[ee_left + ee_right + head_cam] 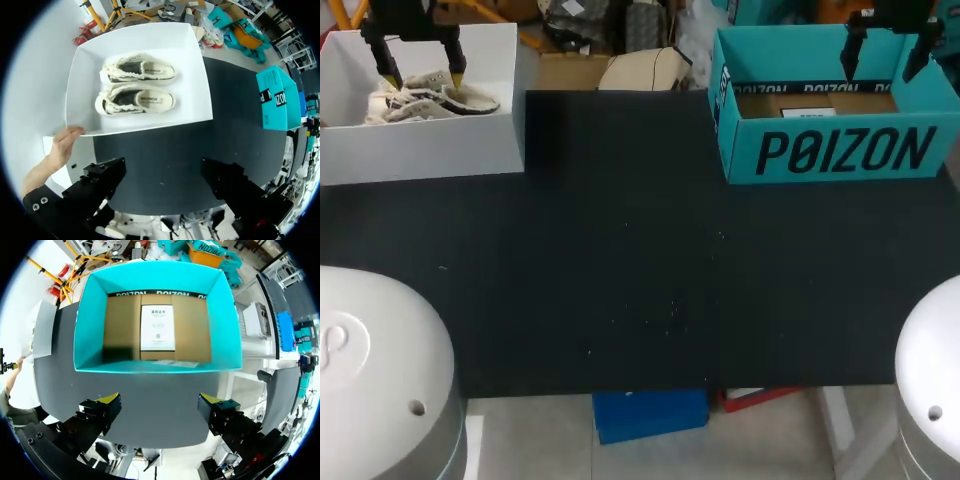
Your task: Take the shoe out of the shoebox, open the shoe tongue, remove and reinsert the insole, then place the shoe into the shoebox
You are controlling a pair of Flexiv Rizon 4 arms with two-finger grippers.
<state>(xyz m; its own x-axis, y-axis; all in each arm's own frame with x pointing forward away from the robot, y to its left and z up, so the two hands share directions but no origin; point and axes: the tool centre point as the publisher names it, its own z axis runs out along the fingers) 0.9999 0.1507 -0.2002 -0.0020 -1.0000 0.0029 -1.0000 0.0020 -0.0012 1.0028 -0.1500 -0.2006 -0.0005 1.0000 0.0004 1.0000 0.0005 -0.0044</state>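
Hovering left gripper [424, 77], spread wide | shoes [137, 97] beneath, inside white box [82, 80]

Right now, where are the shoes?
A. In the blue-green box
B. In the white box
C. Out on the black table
B: both shoes lie side by side inside the white box, while the blue-green box holds only a paper sheet on its cardboard floor.
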